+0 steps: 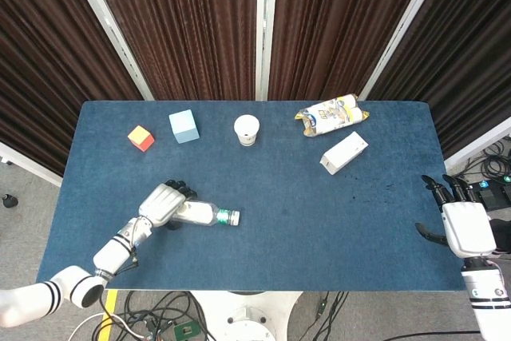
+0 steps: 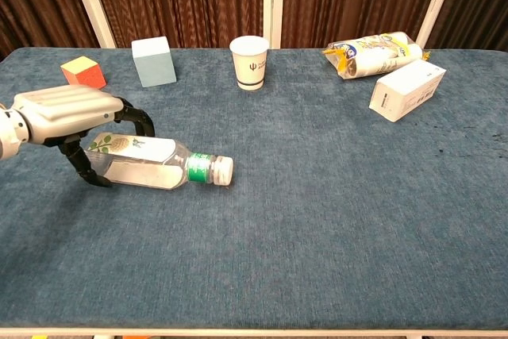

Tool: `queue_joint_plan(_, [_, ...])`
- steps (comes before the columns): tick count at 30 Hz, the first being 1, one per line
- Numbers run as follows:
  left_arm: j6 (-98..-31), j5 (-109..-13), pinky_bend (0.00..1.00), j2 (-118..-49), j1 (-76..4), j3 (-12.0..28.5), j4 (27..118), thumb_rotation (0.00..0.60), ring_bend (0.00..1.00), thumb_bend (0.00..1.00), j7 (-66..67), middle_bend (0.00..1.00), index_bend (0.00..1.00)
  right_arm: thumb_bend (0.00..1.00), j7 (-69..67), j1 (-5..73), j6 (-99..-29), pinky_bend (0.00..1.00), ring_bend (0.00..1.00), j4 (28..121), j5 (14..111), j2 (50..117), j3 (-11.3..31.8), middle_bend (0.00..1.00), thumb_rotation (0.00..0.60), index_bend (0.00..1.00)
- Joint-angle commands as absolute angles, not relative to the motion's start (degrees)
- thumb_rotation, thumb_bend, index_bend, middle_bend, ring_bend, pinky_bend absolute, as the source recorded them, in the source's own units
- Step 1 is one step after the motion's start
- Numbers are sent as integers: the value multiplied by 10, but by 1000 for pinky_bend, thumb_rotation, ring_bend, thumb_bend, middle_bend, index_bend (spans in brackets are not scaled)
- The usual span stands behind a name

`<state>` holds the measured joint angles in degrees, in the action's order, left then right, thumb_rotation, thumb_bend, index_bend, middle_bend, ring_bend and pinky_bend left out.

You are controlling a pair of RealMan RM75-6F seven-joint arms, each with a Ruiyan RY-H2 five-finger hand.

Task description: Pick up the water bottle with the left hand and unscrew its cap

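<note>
The water bottle [image 2: 151, 166] lies flat on the table [image 2: 333, 220], its label unreadable; the left robot hand [image 2: 67, 113] cups its base without gripping it, while the right robot hand [image 1: 463, 225] is spread wide, holding nothing.

You are working at a blue felt-covered table [image 1: 335, 221], dark brown pleated curtains [image 1: 184, 21] hanging behind, cables trailing across grey floor [image 1: 24, 181].

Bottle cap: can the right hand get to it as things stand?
Probably yes. The cap points toward the open middle of the table, with nothing between it and the right hand. The left hand covers only the bottle base.
</note>
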<state>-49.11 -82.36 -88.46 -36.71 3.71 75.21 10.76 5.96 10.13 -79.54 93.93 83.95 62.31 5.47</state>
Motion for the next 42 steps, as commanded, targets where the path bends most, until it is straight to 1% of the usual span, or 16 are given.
queue_joint_plan(1, [-493,-822,298,-887,-369,35,751,600,233,81,105,336,320,100,61,101,-796,116,99,940,840,623,54,273,600,135])
queue_joint_plan(2, [-495,-821,312,-890,-370,35,746,600,240,97,104,349,337,100,61,101,-796,116,99,941,840,623,54,273,600,136])
queue_joint_plan(5, [-505,-823,371,-898,-369,35,732,600,309,172,91,421,413,100,63,101,-796,116,99,943,840,622,53,274,600,136])
queue_joint_plan(7, [-513,-828,434,-902,-368,34,723,600,363,241,75,477,462,100,64,101,-795,116,99,944,841,621,53,275,600,137])
queue_joint_plan(9, [-518,-834,484,-902,-368,32,717,600,401,289,44,514,496,100,64,105,-791,115,99,947,843,620,53,277,600,139])
queue_joint_plan(13, [-542,-854,515,-896,-363,31,705,600,449,348,-58,559,554,100,55,121,-775,116,99,958,855,609,56,281,600,141])
queue_joint_plan(17, [-588,-892,514,-887,-359,27,690,600,453,352,-186,561,558,99,22,154,-745,116,101,983,878,588,66,286,600,142])
queue_joint_plan(20, [-627,-920,512,-885,-357,21,679,600,452,352,-284,557,557,99,-14,191,-703,116,108,1001,893,575,75,291,600,145])
queue_joint_plan(21, [-639,-928,512,-888,-357,19,673,600,451,351,-314,556,557,98,-29,209,-679,116,108,1008,896,572,77,290,600,146])
queue_joint_plan(23, [-651,-938,512,-892,-358,14,664,600,450,351,-342,554,556,97,-52,237,-641,116,92,1018,899,570,81,268,600,150])
queue_joint_plan(26, [-656,-944,511,-902,-360,8,650,600,450,351,-350,553,556,96,-69,282,-581,95,7,1030,894,573,90,137,600,164])
queue_joint_plan(28, [-658,-945,505,-910,-360,6,644,600,451,352,-343,554,556,98,-88,315,-533,57,0,1047,881,570,98,95,600,166])
queue_joint_plan(30, [-657,-943,501,-917,-362,6,642,600,451,352,-336,554,557,100,-112,351,-483,35,0,1055,864,569,108,78,600,166])
queue_joint_plan(34, [-649,-935,500,-924,-366,7,645,600,451,352,-330,553,557,101,-122,406,-417,4,0,1045,837,585,124,49,600,166])
queue_joint_plan(37, [-643,-929,500,-927,-368,9,648,600,450,352,-314,553,557,101,-129,440,-375,0,0,1039,814,597,132,35,600,169])
queue_joint_plan(42, [-634,-918,500,-928,-373,14,659,600,450,352,-300,552,557,101,-132,480,-338,0,0,1014,783,631,139,30,590,194])
